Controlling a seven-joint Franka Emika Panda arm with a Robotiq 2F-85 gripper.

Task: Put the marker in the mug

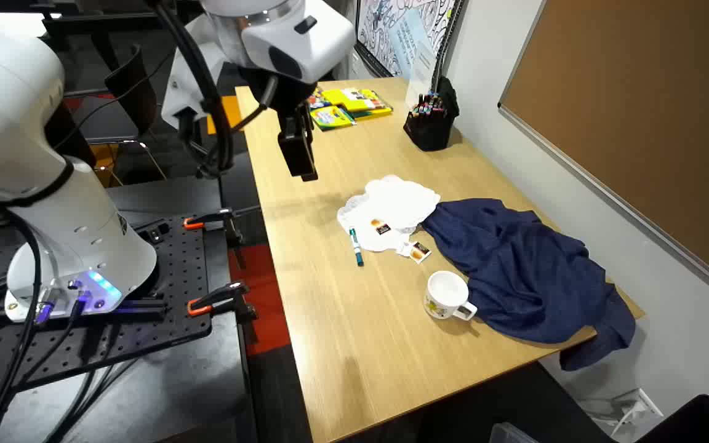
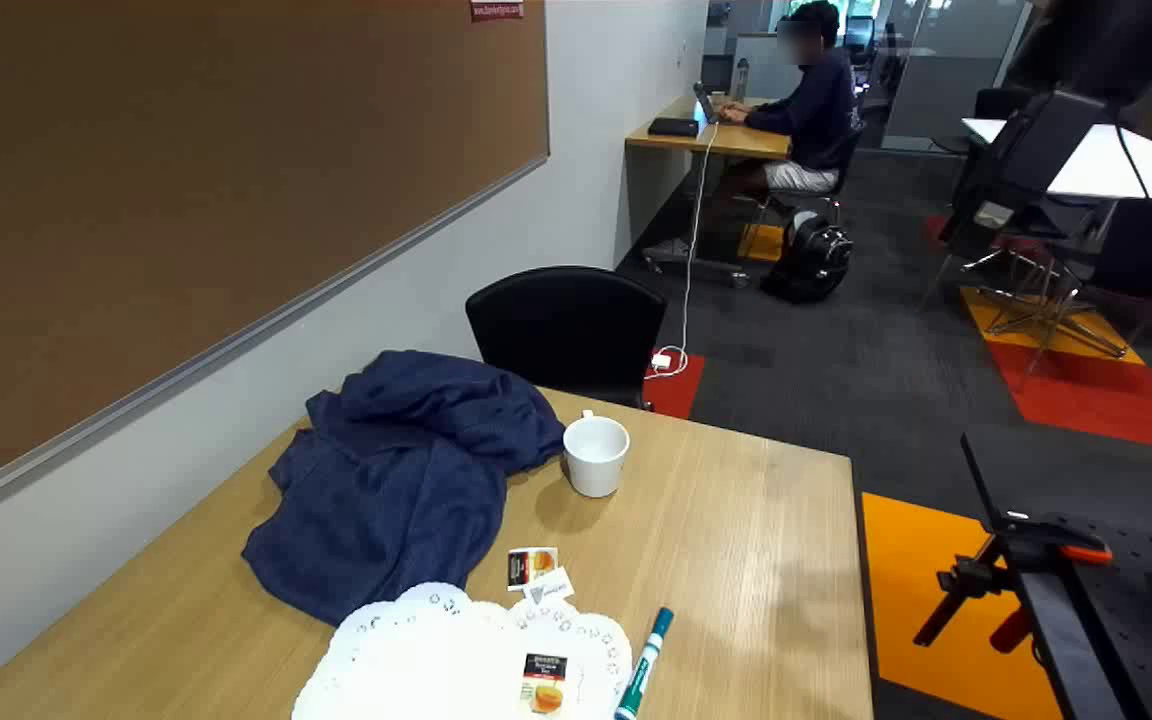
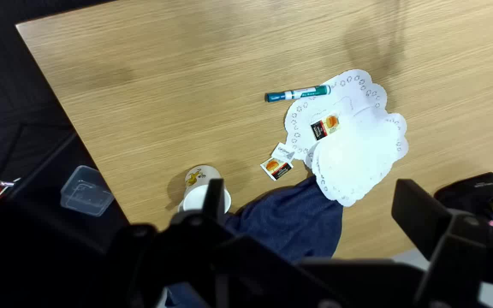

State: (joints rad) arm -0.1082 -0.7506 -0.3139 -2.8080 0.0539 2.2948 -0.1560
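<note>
The marker (image 1: 356,247) lies flat on the table in both exterior views (image 2: 644,668), white-bodied with green and dark blue-green ends. In the wrist view, the marker (image 3: 298,93) has one end on the edge of a white doily. The white mug (image 1: 447,295) stands upright beside a navy cloth, also in an exterior view (image 2: 596,458). In the wrist view, a finger partly covers the mug (image 3: 200,177). My gripper (image 1: 306,176) hangs high above the table, short of the doily. In the wrist view, its fingers (image 3: 315,201) are wide apart with nothing between them.
The doily (image 1: 400,203) bears a small packet (image 1: 381,227), with more packets (image 1: 418,251) beside it. The bunched navy cloth (image 1: 520,271) touches or nearly touches the mug. A black pen holder (image 1: 428,132) and yellow boxes (image 1: 351,104) stand at the far end. A wall borders the table.
</note>
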